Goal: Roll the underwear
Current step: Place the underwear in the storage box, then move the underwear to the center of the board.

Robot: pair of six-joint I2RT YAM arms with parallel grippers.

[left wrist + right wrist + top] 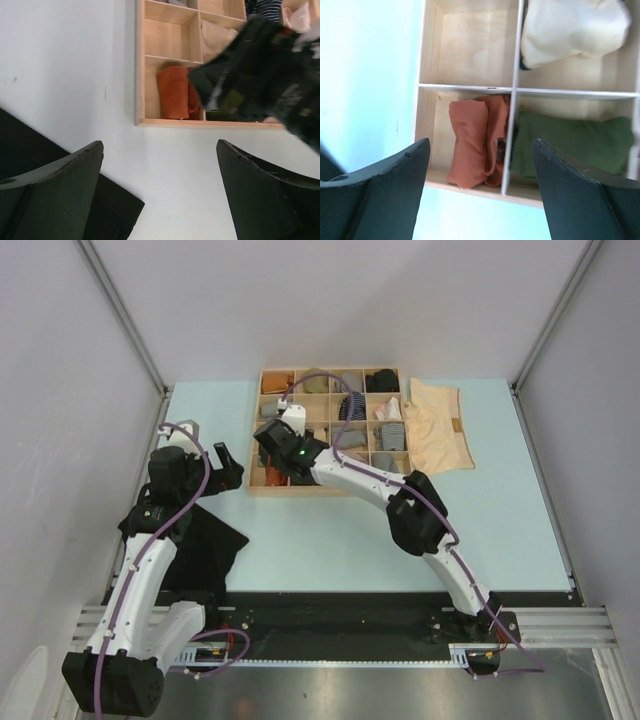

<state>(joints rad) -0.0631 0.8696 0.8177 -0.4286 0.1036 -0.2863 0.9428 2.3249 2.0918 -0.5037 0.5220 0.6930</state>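
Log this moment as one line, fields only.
step: rust-orange underwear rolled, in organizer corner cell | right gripper: open above it | left gripper: open, empty | black underwear: table, unrolled | cream underwear: flat beside organizer

The left gripper point(160, 145) hovers near the worktop's left edge, jaws spread wide; the right gripper point(480, 142), arm outstretched, points down, jaws apart.

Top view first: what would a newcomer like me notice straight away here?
The wooden tray of small compartments at the far middle of the table, stuffed with cloth bundles, draws the eye first. The right claw hangs open above its near-left corner compartment, where a rust-orange roll sits. A cream garment lies flat right of the tray, and a black garment lies beside the left arm.
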